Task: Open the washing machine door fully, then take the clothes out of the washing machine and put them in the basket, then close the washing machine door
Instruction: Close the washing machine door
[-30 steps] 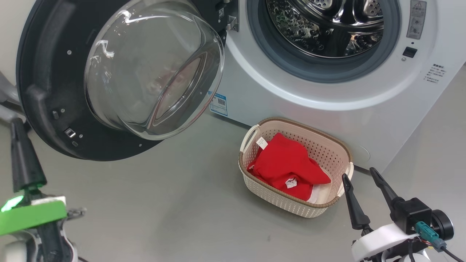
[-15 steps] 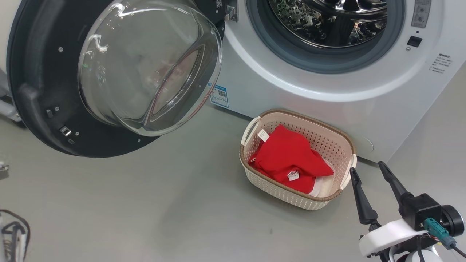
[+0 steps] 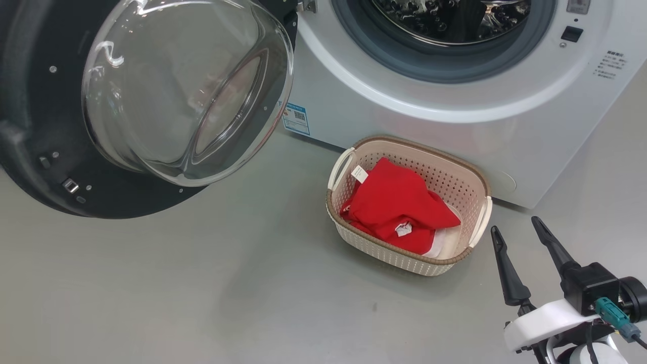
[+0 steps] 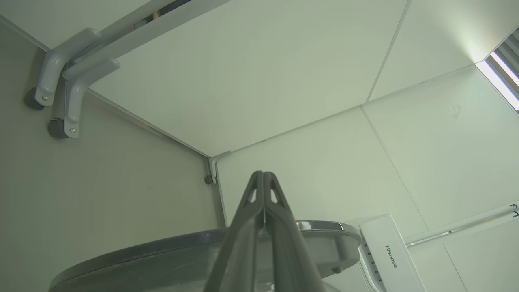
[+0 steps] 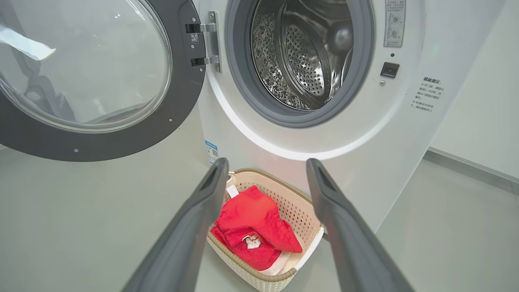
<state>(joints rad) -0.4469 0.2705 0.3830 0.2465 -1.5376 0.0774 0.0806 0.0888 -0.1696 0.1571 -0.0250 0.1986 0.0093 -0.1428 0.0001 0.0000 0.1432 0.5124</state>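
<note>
The fingers (image 4: pixel 247 227) of your left gripper (image 4: pixel 263 175) are pressed together with nothing between them. Those of your right gripper (image 3: pixel 514 225) stand spread and empty, just near and right of the basket (image 3: pixel 384 250).

A second ago the left gripper stood at the lower left of the head view, by the black ring of the door (image 3: pixel 30 126). It has since moved off, and its wrist camera now looks up past the door's grey outer rim to the wall panels (image 4: pixel 284 81). The head camera has swung too, so the whole scene slides left and up. The washing machine (image 3: pixel 455 126), door and basket have not shifted on the floor (image 3: pixel 202 283).

I read this as the unloading being done. The drum (image 5: pixel 300 61) shows bare steel where you can see in, and the clothes (image 3: pixel 399 202) lie in the basket. Only the closing seems left, and the left gripper on the door's outer side looks placed to push it.

The washing machine's mouth faces near. The door hangs from its hinge (image 5: pixel 202 44) at the left of the mouth, swung wide to the left. Its glass bowl (image 3: pixel 187 91) bulges toward you and a little right; being round, the door has no long axis. The basket opens upward, just before the machine's foot. Its long axis, handle to handle, runs left to right along the machine's front, the right end slightly nearer. The clothes are bunched, red on top, with some white beneath at the right end.
</note>
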